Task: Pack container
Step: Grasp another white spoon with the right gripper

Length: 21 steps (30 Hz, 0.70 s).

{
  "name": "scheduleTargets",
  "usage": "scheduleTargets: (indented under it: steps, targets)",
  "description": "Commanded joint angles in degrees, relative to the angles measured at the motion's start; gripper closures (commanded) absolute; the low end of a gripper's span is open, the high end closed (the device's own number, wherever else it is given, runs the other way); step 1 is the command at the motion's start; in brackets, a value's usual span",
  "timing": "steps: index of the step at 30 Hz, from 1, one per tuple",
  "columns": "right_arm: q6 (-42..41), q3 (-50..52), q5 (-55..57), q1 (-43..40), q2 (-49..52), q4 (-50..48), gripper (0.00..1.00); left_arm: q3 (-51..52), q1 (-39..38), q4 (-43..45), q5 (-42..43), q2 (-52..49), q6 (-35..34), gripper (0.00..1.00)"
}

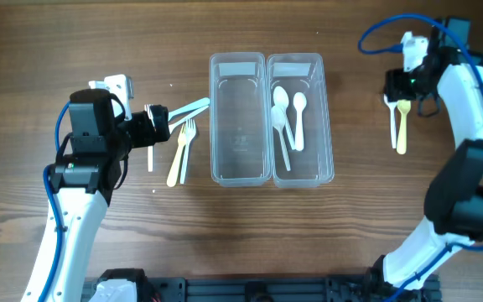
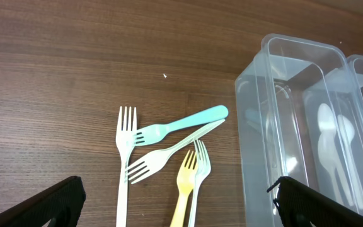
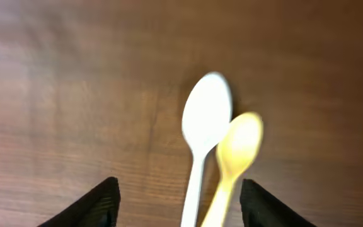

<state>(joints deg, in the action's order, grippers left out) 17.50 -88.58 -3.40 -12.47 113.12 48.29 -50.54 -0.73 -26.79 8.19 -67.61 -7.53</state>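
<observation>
Two clear containers stand side by side mid-table: the left one point(image 1: 240, 172) is empty, the right one point(image 1: 331, 117) holds three white spoons point(image 1: 285, 113). Several forks point(image 1: 183, 143) lie left of them; in the left wrist view I see a white fork point(image 2: 123, 157), a blue fork point(image 2: 181, 125) and a yellow fork point(image 2: 184, 186). My left gripper point(image 1: 159, 117) point(image 2: 178, 189) hangs open above these forks. At the far right my right gripper point(image 1: 399, 99) point(image 3: 178, 189) is open over a white spoon point(image 3: 205, 120) and a yellow spoon point(image 3: 239, 145) lying on the table, its fingers still well above them.
The right arm's base and links point(image 1: 468, 193) stand along the table's right side, and the left arm point(image 1: 82, 176) along the left. Bare wood lies in front of the containers.
</observation>
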Motion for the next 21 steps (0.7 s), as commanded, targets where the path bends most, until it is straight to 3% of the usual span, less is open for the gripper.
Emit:
scheduleTargets:
  steps: [1, 4, 18, 21]
  targets:
    - [-5.9, 0.09, 0.96, 0.24, 4.83, 1.73, 0.44, -1.22, 0.26, 0.13, -0.33, -0.13, 1.33, 0.0]
    - [-10.16, 0.09, 4.11, 0.2, 7.5, 2.16, 0.47, -1.22, 0.26, 0.11, -0.33, -0.13, 1.33, 0.0]
    - [-10.14, 5.77, 4.07, 0.02, 8.31, -1.9, 0.52, -1.22, 0.26, 0.13, -0.33, -0.13, 1.33, 0.0]
    - [-10.23, 6.56, 4.0, 0.02, 8.31, -2.29, 0.61, -1.22, 0.26, 0.11, -0.33, -0.13, 1.33, 0.0]
